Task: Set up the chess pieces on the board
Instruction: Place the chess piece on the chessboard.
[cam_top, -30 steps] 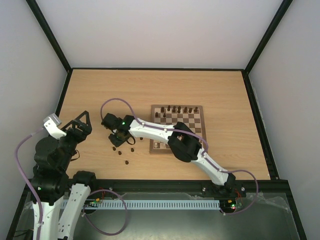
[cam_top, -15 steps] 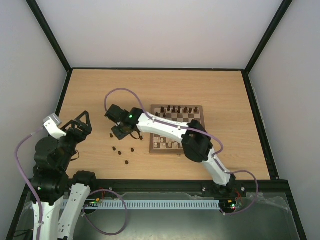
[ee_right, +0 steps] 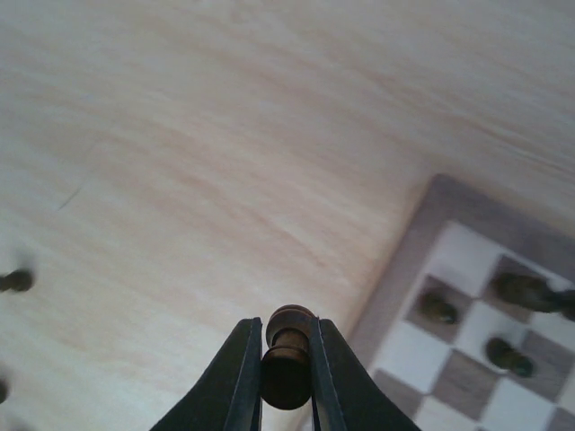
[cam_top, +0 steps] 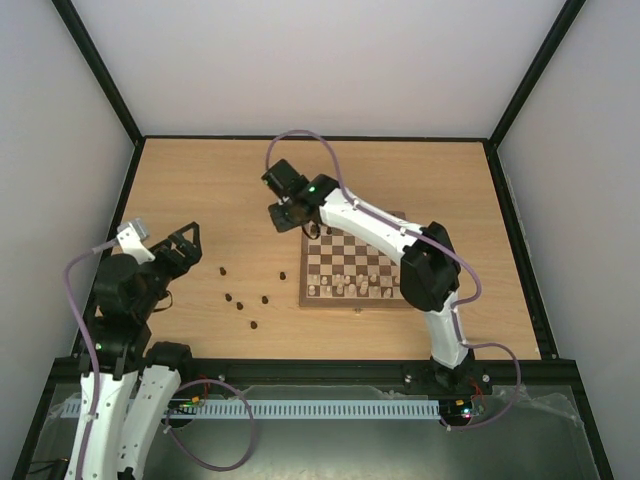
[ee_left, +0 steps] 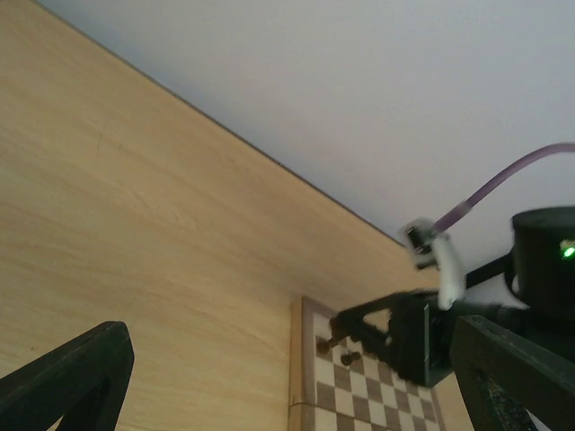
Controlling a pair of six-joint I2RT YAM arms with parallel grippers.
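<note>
One desk (cam_top: 440,180), pale wood, carries everything. Two white-and-black arms rise from its near edge. The right arm (cam_top: 375,225) is stretched long across the board, while the left arm (cam_top: 120,300) is folded up on its own side. Each trails one purple cable, so that's two cables (cam_top: 85,270).

One board (cam_top: 345,262), dark and cream checks inside a light wood border, sits right of centre.

Now the right gripper (ee_right: 286,332): the wrist view shows its two fingers drawn in tight on a single dark brown pawn-like piece (ee_right: 287,368). It is pinched at the body, its round head poking up between the tips. That piece hangs over bare desk just off the board's far-left corner, not yet on a square.

The left gripper (cam_top: 185,248) hovers over the left side of the desk with its fingers spread wide and nothing between them.

Six loose chess pieces (cam_top: 265,298) lie scattered on the desk between the left gripper and the board's left edge, none touching the board.

On the board, dark pieces stand along the far ranks, three of them sharp enough to pick out near that corner in the right wrist view. Cream pieces (cam_top: 340,290) line the near rank. From above both sets are too small and too hidden by the arm to count.
</note>
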